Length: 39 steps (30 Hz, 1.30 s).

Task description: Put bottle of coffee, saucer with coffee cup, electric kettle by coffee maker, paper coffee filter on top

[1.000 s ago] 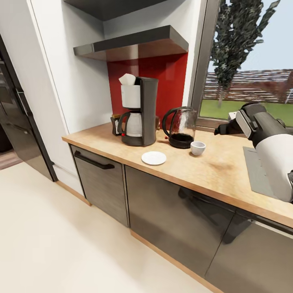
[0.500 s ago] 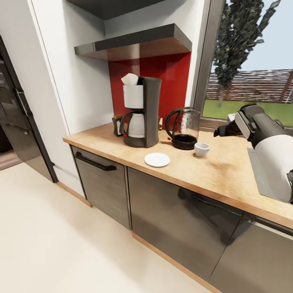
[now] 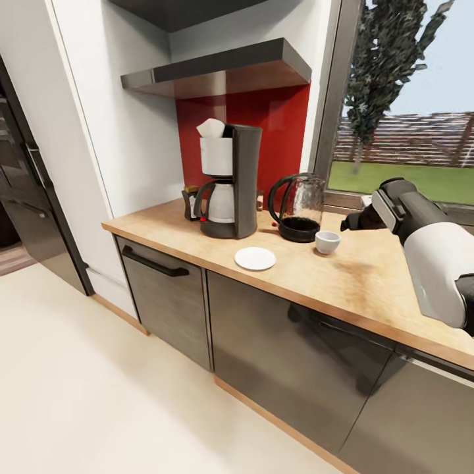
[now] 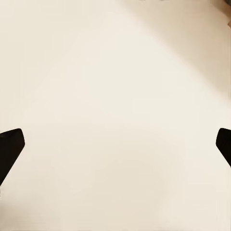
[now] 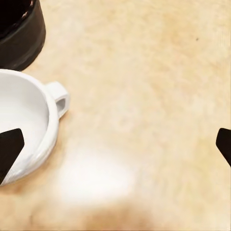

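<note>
A small white cup (image 3: 327,241), likely light, rigid and breakable, is seen on the counter (image 3: 342,276) beside the kettle (image 3: 297,207), best gripped across its rim by the wide-open, empty right claw (image 5: 115,149).

Countertop (image 3: 342,276) — matt wood grain.

Counter (image 3: 197,245), left to right: bottle (image 3: 189,201), maker (image 3: 229,182), kettle (image 3: 296,207), cup (image 3: 326,241).
Filter (image 3: 210,128) on maker; saucer (image 3: 255,258) before it; shelf (image 3: 217,71) above.
</note>
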Tool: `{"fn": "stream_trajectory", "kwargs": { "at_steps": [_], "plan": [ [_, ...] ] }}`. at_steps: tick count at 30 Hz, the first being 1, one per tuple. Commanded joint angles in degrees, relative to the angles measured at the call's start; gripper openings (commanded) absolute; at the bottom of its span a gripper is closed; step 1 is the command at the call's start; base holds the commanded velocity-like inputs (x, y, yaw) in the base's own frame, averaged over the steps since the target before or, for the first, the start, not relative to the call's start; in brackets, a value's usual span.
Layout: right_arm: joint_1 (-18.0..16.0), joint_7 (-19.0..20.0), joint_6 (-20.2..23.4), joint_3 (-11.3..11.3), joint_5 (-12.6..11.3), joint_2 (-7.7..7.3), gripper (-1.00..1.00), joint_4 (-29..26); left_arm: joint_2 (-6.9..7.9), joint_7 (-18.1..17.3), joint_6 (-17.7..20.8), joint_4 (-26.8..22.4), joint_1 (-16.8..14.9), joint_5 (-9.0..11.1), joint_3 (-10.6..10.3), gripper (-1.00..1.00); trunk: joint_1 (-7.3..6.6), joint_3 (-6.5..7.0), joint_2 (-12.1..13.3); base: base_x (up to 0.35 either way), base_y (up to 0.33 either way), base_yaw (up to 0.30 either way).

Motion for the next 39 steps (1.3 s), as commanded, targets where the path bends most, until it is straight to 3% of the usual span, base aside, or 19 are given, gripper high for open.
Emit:
{"fn": "stream_trajectory", "kwargs": {
  "at_steps": [1,7,39],
  "plan": [
    [0.0,0.1,0.2,0.5,-0.5,-0.07,1.0,0.0,-0.01,-0.5,0.1,0.0,0.0,0.6,0.1,1.0,0.0,-0.05,0.0,0.042,0.075,0.0],
    [0.0,5.3,0.2,0.6,-0.3,-0.17,1.0,0.1,-0.01,-0.5,0.1,0.0,0.0,0.6,0.1,1.0,0.0,-0.05,0.0,0.017,0.028,0.0],
    [0.1,6.0,0.1,0.5,0.3,-0.56,1.0,0.3,-0.01,-0.5,0.1,0.0,0.0,0.6,0.1,1.0,0.0,-0.05,0.0,0.026,0.008,0.0]
  ]
}}
